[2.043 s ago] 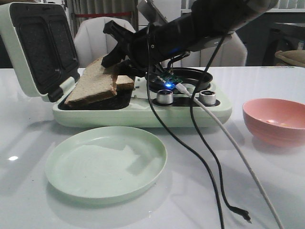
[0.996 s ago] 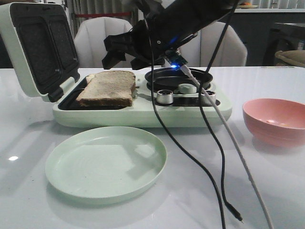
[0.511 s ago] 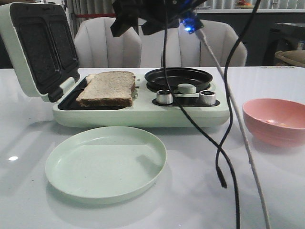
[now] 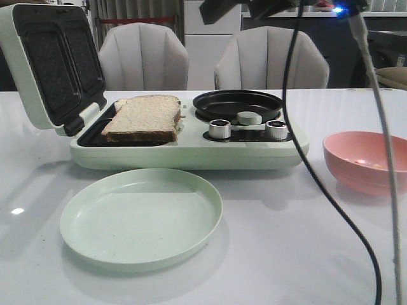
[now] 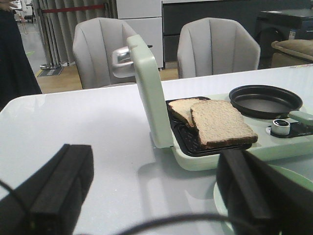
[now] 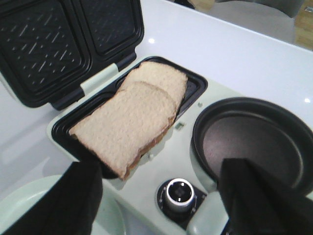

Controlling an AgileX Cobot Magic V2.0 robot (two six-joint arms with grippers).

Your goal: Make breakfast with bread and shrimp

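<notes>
Two bread slices (image 4: 143, 117) lie stacked and slightly offset in the lower tray of the open pale green sandwich maker (image 4: 191, 155). They also show in the left wrist view (image 5: 220, 122) and the right wrist view (image 6: 127, 122). No shrimp shows in any view. My right gripper (image 6: 161, 205) is open and empty, high above the sandwich maker's knobs; only part of that arm (image 4: 273, 6) shows at the top edge of the front view. My left gripper (image 5: 156, 200) is open and empty, high over the table to the left of the sandwich maker.
A pale green plate (image 4: 141, 219) lies in front of the sandwich maker. A pink bowl (image 4: 362, 159) stands at the right. The black pan (image 4: 238, 105) and two knobs (image 4: 219, 129) are on the appliance's right half. The lid (image 4: 51, 63) stands open. Cables (image 4: 299, 159) hang from the right arm.
My right arm has let go of the top slice, which now lies flat on the other, and has risen up and to the right. Its cables swung right.
</notes>
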